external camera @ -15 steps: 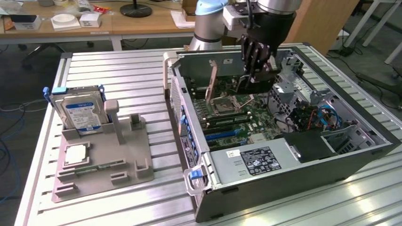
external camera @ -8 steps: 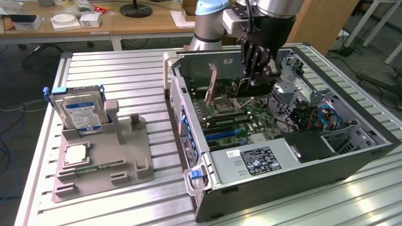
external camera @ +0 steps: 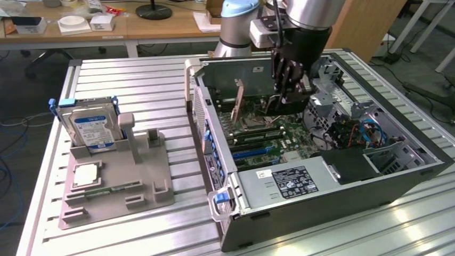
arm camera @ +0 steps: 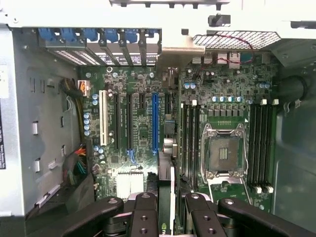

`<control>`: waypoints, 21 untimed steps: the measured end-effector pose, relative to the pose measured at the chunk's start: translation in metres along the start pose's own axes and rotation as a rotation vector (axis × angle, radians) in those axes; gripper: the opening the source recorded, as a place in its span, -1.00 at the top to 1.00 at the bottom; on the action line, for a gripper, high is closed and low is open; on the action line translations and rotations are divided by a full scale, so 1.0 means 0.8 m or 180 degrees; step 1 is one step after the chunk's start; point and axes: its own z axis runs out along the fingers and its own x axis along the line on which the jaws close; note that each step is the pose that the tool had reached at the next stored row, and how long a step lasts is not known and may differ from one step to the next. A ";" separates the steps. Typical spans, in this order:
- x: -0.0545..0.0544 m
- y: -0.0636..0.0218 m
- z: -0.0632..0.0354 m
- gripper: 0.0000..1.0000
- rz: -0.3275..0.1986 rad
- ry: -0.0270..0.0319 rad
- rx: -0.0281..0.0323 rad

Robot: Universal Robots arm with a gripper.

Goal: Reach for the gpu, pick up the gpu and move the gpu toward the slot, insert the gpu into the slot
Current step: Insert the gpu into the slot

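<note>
1. Reaching into the open computer case [external camera: 320,205] with the gripper [external camera: 290,100].
2. Clamping both fingers [arm camera: 145,213] on the gpu [arm camera: 166,173] (a thin dark card, seen edge-on).
3. Holding the gpu upright over the motherboard [arm camera: 140,133], silver bracket [arm camera: 180,52] toward the case's rear openings.
4. Lining up, apparently, just beside the long blue slot [arm camera: 154,123]; seating hard to judge.
5. Working well apart from the hard drive [external camera: 91,128] standing in its grey holder [external camera: 142,188] at the exterior view's left.

A lab: open computer case [external camera: 341,205] on slatted aluminium bench [external camera: 135,85], desks [external camera: 178,29] behind.
</note>
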 end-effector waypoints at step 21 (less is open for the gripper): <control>0.003 0.018 0.046 0.48 0.0020 0.0003 0.0001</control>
